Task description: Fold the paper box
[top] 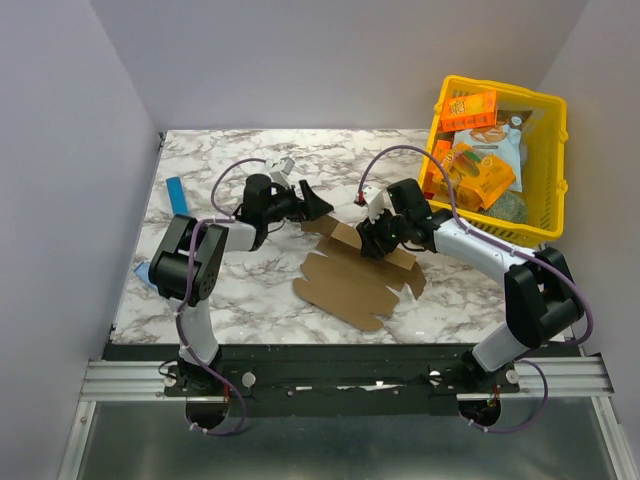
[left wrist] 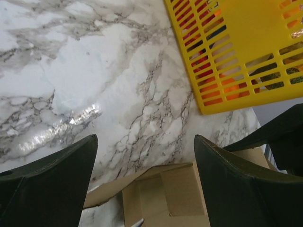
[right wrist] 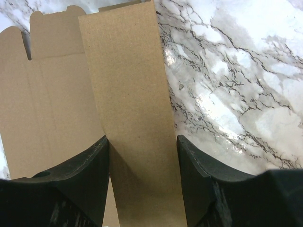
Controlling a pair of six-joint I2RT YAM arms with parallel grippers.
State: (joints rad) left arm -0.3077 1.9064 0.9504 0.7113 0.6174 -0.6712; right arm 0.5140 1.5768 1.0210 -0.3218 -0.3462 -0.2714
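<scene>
paper box (right wrist: 57, 94) flap apparently in pinch of right claw (right wrist: 142, 139); left claw (left wrist: 145, 139) wide apart

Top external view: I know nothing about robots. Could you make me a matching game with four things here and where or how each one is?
Things:
1 paper box
2 yellow basket
3 blue bar
4 left end effector

Descriptions:
A open, holding nothing
B far right of the table, filled with snack packs
C by the table's left edge
D mid-table, one panel pinched by the right end effector

Pairs: 1-D, 2-B, 3-C, 4-A
</scene>
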